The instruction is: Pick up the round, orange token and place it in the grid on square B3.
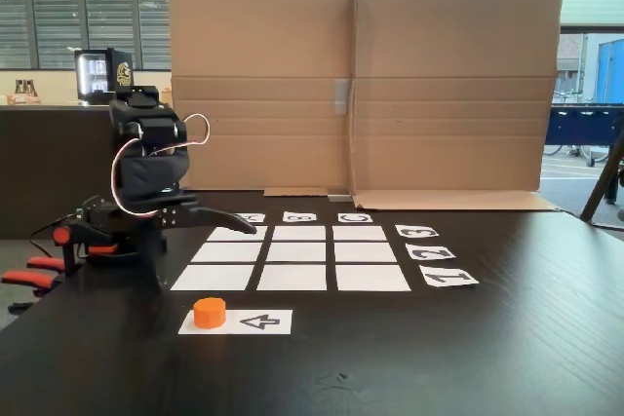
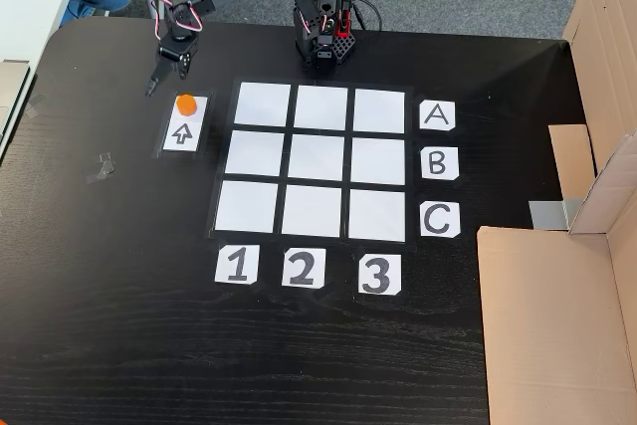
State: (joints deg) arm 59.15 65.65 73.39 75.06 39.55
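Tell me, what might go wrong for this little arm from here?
The token is small and round, so the gripper, hanging just beside it, might nudge it off the arrow strip instead of catching it. Square B3 looks just like its neighbours in the grid, so a drop could easily land on the wrong square.

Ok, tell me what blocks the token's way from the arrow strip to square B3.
Nothing visible. The token sits on the arrow strip left of the grid in this fixed view; square B3 and the white squares between are bare. The gripper hovers beside the token.
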